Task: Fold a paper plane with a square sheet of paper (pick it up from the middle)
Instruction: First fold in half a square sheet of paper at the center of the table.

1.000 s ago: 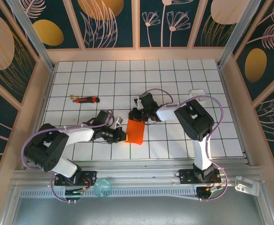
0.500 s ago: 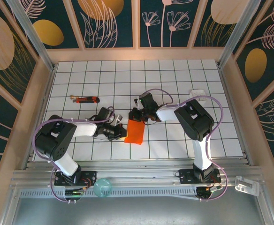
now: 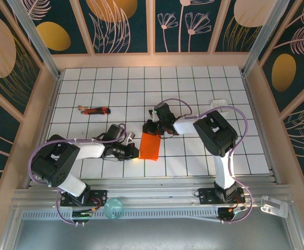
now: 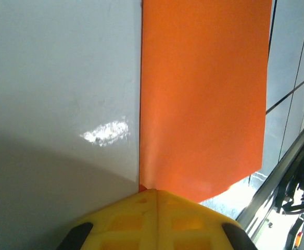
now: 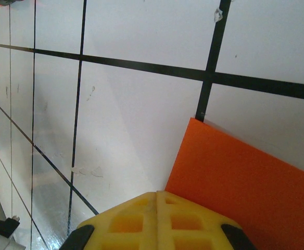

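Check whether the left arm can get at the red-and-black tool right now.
Probably yes. The tool lies on bare tiles, beyond and left of the left gripper, with nothing between them. The gripper is shut at the paper's edge and must open first.

The sheet of paper (image 4: 204,104) is thin, smooth, matt orange paper with crisp edges. The table (image 3: 193,88) under it is a hard white surface, glossy enough to carry a bright glare patch, and ruled with black lines. The left gripper (image 4: 150,194) and right gripper (image 5: 156,195) end in matt yellow moulded plastic. A brushed metal rail (image 3: 157,194) runs at 6 o'clock of the table, and pale wood-like trim (image 3: 152,58) borders it at 12 o'clock.
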`<state>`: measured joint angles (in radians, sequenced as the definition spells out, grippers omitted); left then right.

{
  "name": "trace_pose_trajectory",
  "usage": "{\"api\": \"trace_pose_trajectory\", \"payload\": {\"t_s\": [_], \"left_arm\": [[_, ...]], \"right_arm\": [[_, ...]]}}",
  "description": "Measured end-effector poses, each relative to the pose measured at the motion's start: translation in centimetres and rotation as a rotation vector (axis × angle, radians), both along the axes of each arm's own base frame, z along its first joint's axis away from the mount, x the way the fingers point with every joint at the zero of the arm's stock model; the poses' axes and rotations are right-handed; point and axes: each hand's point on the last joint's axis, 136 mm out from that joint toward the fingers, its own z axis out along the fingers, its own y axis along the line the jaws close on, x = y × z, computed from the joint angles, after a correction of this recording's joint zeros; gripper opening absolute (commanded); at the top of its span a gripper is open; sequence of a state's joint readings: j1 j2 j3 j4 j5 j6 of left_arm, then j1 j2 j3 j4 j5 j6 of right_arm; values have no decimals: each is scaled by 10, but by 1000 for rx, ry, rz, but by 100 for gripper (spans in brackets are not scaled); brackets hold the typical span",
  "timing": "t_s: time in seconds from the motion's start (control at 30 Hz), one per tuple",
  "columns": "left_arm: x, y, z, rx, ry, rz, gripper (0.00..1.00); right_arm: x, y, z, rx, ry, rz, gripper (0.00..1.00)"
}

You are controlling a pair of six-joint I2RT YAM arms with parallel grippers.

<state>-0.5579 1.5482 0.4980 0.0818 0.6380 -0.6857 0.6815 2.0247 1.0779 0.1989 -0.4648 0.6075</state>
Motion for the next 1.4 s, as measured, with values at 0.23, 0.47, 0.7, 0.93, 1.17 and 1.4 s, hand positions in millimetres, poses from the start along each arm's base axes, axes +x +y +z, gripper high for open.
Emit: {"api": "trace_pose_trajectory", "payload": {"t_s": [0.23,0.47,0.7,0.93,1.17,1.4], "left_arm": [[-16,5,0,4,18,2,0],[-15,-1,28,-57,11,33,7],[33,-21,73,-164,-108,109,21],[56,-25,68,-117,-143,137,27],[79,-40,36,-48,-106,134,24],[104,-39,15,18,-123,222,13]], "right_arm": [[0,0,0,-1,1,-1,0],[0,1,2,-6,-12,26,0],[-4,0,10,14,5,67,15],[-1,-38,87,153,-80,14,23],[-26,-81,83,77,-87,-84,24],[-48,-109,38,-64,11,-139,24]]}}
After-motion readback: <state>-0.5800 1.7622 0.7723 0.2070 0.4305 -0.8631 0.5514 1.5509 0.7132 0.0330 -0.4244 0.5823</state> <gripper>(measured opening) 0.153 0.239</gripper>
